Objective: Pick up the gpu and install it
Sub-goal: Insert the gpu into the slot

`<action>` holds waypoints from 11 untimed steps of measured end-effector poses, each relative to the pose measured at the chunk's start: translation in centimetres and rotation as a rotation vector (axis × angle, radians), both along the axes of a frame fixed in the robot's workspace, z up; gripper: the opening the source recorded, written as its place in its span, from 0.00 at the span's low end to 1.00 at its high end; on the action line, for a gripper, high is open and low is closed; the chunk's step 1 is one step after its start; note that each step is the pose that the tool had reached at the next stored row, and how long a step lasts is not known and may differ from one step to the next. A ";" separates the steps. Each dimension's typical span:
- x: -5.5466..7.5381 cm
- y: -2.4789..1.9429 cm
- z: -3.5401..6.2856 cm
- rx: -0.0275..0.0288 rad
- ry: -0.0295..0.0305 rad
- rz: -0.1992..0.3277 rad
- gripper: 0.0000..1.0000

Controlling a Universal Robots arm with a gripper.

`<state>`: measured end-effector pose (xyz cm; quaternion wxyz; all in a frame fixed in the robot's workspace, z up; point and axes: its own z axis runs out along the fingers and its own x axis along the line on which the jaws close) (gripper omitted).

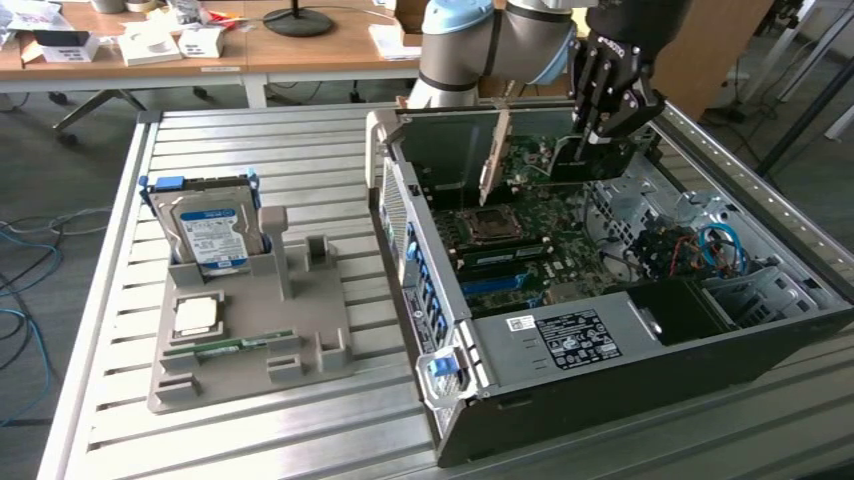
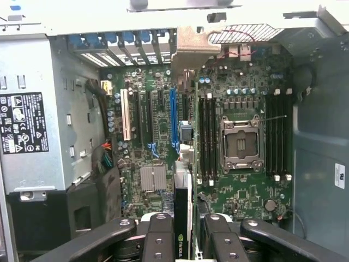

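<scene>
Wrist view | gripper [image 2: 185,221] fingers half-closed, clamped on gpu [image 2: 182,196] held edge-on; logo reads NVIDIA | over motherboard [image 2: 240,196]

NVIDIA stands on the edge of the gpu [image 2: 182,218]; the power supply sticker [image 2: 24,123] is illegible.

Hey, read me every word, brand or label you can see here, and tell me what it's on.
"NVIDIA", beside its logo: on the gpu.
Power supply label: print too small to read.
Hard drive label: blurred, unreadable.
Side-wall sticker: unreadable.
</scene>
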<state>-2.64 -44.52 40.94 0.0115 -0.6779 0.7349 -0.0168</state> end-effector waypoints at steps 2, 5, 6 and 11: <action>0.0 0.00 -0.54 0.0000 -0.0012 0.000 0.26; -0.1 0.00 -1.09 -0.0001 -0.0017 0.000 0.26; -0.1 0.00 -1.26 -0.0001 -0.0017 0.000 0.26; -0.1 0.00 -1.97 -0.0002 -0.0020 0.000 0.26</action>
